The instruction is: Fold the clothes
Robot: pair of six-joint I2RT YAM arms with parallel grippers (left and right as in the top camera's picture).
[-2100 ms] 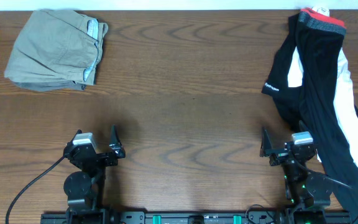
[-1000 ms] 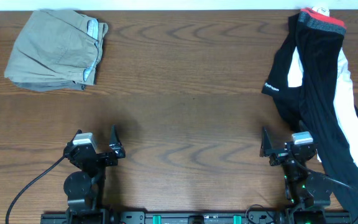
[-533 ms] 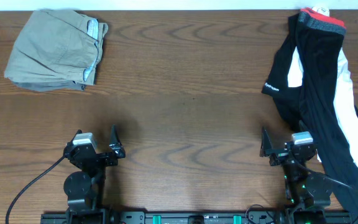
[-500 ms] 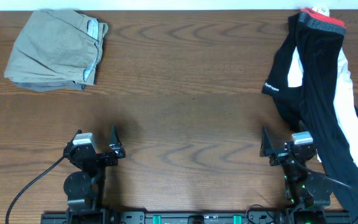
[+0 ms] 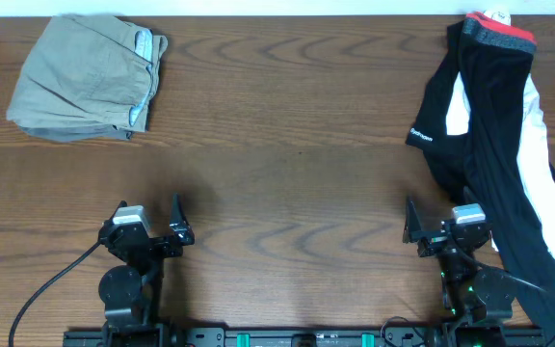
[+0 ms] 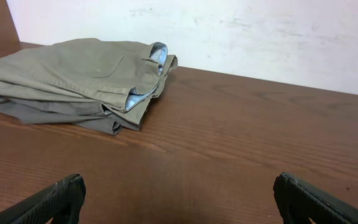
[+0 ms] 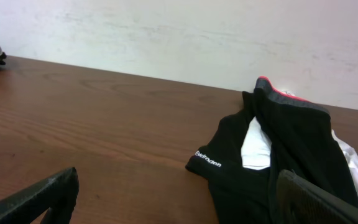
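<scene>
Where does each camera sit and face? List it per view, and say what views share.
Overhead: above the table, looking down; shows left gripper and right gripper.
Left wrist: low on left arm, facing far wall; own fingers frame khaki trousers.
Right wrist: likewise; own fingers frame black pants.
Shared: overhead sees both garments too.

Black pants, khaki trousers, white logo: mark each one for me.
black pants [image 5: 494, 145]: overhead view, middle of the black leg.
khaki trousers [image 6: 73, 74]: left wrist view, top folded layer.
white logo [image 7: 207, 160]: right wrist view, on the lettering.

folded khaki trousers [image 5: 87, 75] — wooden table [image 5: 287, 145]
</scene>
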